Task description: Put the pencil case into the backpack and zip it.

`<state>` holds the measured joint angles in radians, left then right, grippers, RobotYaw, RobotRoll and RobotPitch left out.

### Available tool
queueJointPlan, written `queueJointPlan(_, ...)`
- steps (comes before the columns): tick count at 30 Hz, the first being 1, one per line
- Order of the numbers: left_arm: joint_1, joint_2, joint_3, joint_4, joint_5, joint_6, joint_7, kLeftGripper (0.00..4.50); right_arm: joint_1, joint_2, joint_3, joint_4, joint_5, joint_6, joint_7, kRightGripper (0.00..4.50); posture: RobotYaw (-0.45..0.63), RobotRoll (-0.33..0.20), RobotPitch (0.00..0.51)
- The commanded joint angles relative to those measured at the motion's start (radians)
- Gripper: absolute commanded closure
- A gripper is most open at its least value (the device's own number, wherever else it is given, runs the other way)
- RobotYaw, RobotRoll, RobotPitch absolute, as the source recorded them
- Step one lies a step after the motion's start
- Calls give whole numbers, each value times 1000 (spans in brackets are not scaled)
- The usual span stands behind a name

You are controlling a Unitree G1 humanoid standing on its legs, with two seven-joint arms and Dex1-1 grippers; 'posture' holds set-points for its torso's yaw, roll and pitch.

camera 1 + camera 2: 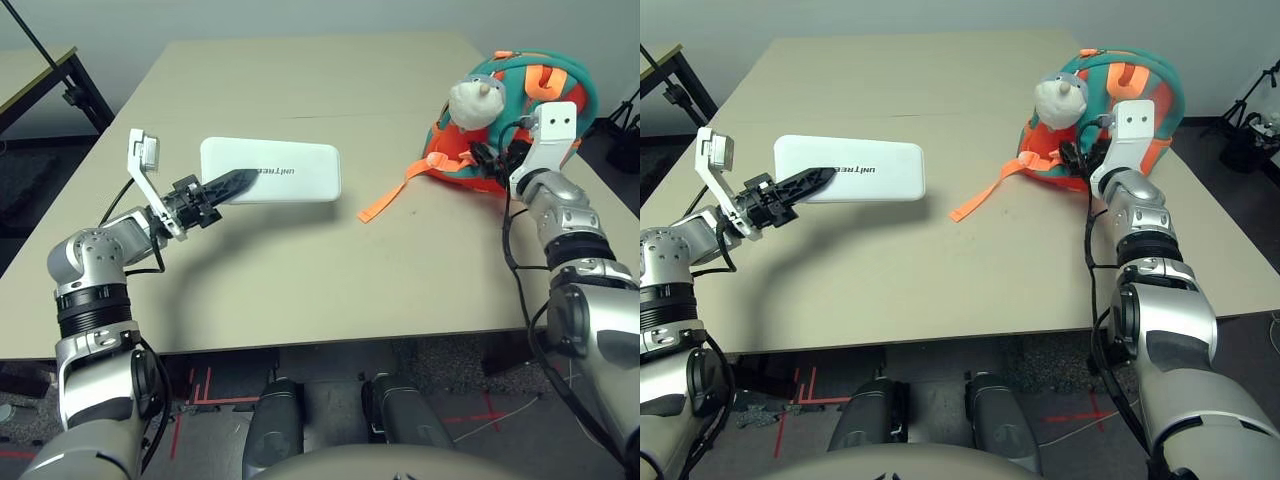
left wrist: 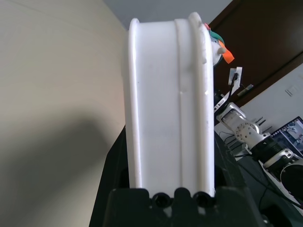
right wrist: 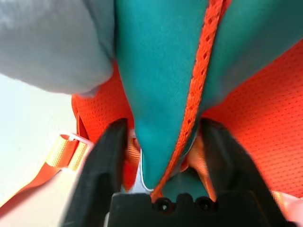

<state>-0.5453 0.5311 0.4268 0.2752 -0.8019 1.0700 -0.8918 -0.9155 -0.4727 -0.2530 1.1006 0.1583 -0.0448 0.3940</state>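
From the head camera we see one big tan tabletop [image 1: 300, 270] with one pencil case [image 1: 285, 172] and one backpack [image 1: 515, 110] on it. The pencil case is flat and white with round corners and small dark letters on top. Our left pincer [image 1: 238, 183] is clamped on its near left end and holds it over the left middle of the tabletop. The backpack sits at the far right. It is orange with teal trim, and one grey-white plush toy [image 1: 475, 100] is stuck on its front. One orange strap [image 1: 390, 197] lies flat on the tabletop between the two things. Our right pincer [image 1: 497, 158] is pushed against the backpack's near side. A dark table leg [image 1: 85, 95] stands off to the far left.

In the left wrist view the pencil case [image 2: 168, 104] stands on its thin edge between the two black fingers [image 2: 116, 165], which press its flat sides.

In the right wrist view the two black fingers [image 3: 106, 161] stand apart with a fold of teal backpack [image 3: 161, 75] cloth and an orange trim line between them. We cannot tell if they squeeze it yet
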Motion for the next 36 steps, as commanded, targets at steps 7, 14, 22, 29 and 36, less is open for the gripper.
queueJointPlan(7, -25, 14, -7, 3, -15, -26, 5, 3098, 2, -6, -13, -13, 31, -17, 65, 4263, -53, 0, 32)
queueJointPlan(14, -65, 33, -9, 90, 24, -112, 14, 3098, 47, 8, 7, -165, 67, -9, 223, 4263, -64, 0, 43)
queueJointPlan(22, -87, 53, -24, 134, 31, -136, -1, 3098, 149, 15, 28, -514, 133, 95, 311, 4266, -76, 0, 51)
queueJointPlan(29, -91, 55, -53, 157, 37, -146, -18, 3098, 223, 51, 39, -805, 184, 235, 290, 4268, -109, 0, 61)
queueJointPlan(36, -119, 63, -71, 193, 50, -157, -35, 3098, 320, 52, 57, -1049, 256, 364, 304, 4270, -119, 0, 61)
